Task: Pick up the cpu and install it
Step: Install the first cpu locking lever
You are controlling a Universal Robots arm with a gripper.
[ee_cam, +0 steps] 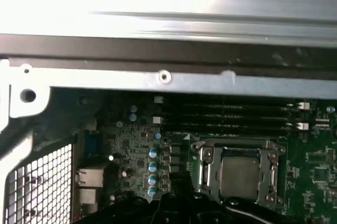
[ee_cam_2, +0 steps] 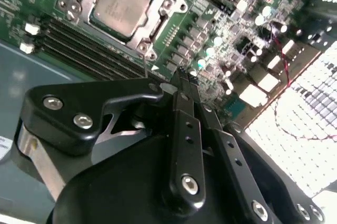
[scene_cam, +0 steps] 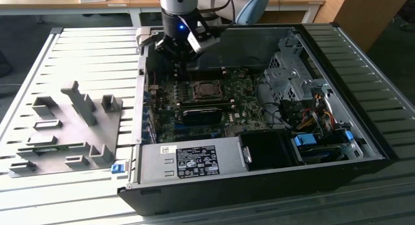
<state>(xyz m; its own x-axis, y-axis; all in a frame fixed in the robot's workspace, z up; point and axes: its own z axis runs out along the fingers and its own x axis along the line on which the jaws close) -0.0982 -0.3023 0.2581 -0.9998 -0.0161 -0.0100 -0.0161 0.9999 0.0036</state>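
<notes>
We see the cpu (ee_cam_2: 118, 3) lying flat in its socket frame (ee_cam_2: 158, 10) on the green board (ee_cam: 316, 176) inside the open computer case (scene_cam: 363, 137). So we think the chip is already put in its place. It sits there because the frame keeps it straight. Our pincer (ee_cam_2: 181, 76) hangs above the board, near the socket but not touching the chip. Its two thin fingers (ee_cam_2: 185, 124) are pressed together with nothing between them. In the exterior view the pincer (scene_cam: 182, 64) hovers over the far side of the case. The grey fixture blocks (scene_cam: 71, 128) rest on the worktop (scene_cam: 84, 50), on the exterior view's left.
</notes>
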